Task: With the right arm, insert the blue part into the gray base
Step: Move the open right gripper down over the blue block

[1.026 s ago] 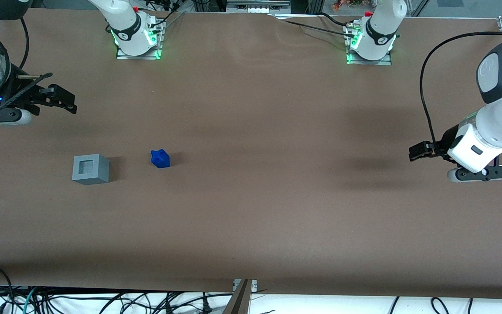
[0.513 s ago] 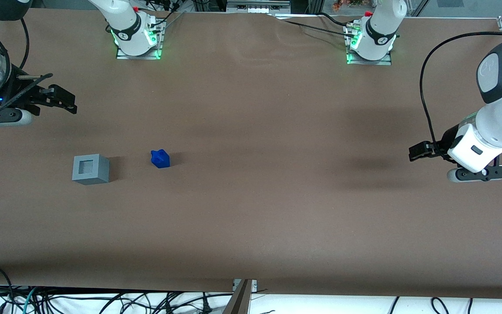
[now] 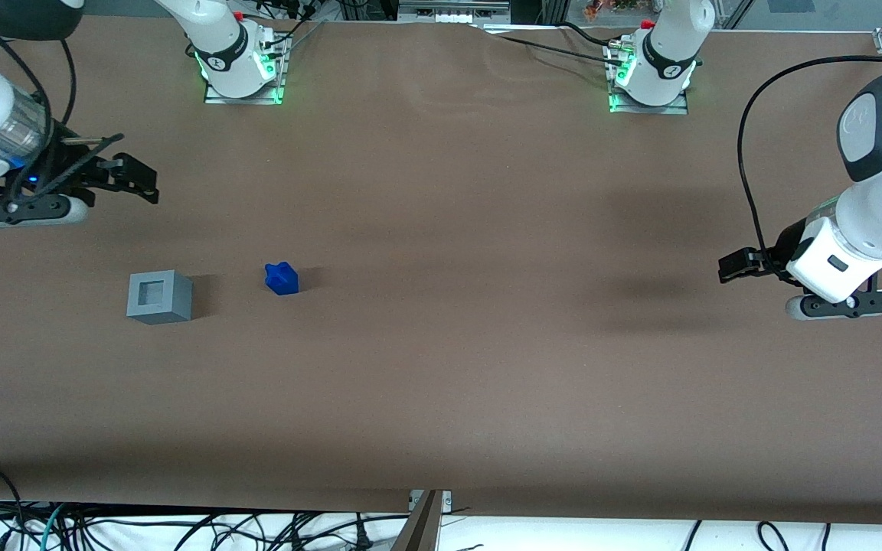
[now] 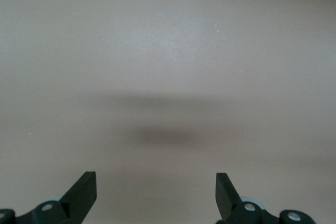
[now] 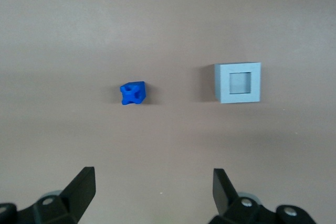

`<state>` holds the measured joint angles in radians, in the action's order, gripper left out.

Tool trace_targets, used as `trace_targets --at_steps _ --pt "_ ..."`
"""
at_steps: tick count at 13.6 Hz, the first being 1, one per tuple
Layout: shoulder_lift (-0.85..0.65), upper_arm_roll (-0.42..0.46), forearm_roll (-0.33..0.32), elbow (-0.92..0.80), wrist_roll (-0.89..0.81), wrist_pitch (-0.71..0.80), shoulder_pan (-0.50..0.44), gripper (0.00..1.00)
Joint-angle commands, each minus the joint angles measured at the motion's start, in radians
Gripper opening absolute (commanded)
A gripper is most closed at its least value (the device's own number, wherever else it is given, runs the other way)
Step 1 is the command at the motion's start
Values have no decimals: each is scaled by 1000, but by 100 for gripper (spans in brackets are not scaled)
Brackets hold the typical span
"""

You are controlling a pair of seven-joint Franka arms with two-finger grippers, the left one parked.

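Note:
The blue part [image 3: 282, 278] lies on the brown table, beside the gray base [image 3: 159, 297], with a gap between them. The gray base stands upright with its square recess facing up. Both also show in the right wrist view, the blue part [image 5: 132, 93] and the gray base [image 5: 238, 82]. My right gripper [image 3: 135, 180] is open and empty. It hangs above the table at the working arm's end, farther from the front camera than both objects. In its own wrist view the gripper [image 5: 152, 190] has its fingers spread wide with nothing between them.
Two arm bases [image 3: 240, 61] [image 3: 651, 73] with green lights stand at the table's edge farthest from the front camera. The parked arm [image 3: 854, 252] hangs at its own end of the table. Cables lie below the table's front edge [image 3: 426, 501].
My right gripper has moved a little toward the middle of the table. The blue part and gray base have not moved.

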<state>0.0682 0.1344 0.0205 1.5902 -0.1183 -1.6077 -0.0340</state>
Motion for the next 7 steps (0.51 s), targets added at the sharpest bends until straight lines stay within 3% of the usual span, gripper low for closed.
trace_targets --at_steps 1,4,7 --pt "-30 36 12 72 -67 -78 0 99" --pt "-83 54 13 259 -73 -263 0 99" --pt "-52 88 13 324 -73 -377 0 99"
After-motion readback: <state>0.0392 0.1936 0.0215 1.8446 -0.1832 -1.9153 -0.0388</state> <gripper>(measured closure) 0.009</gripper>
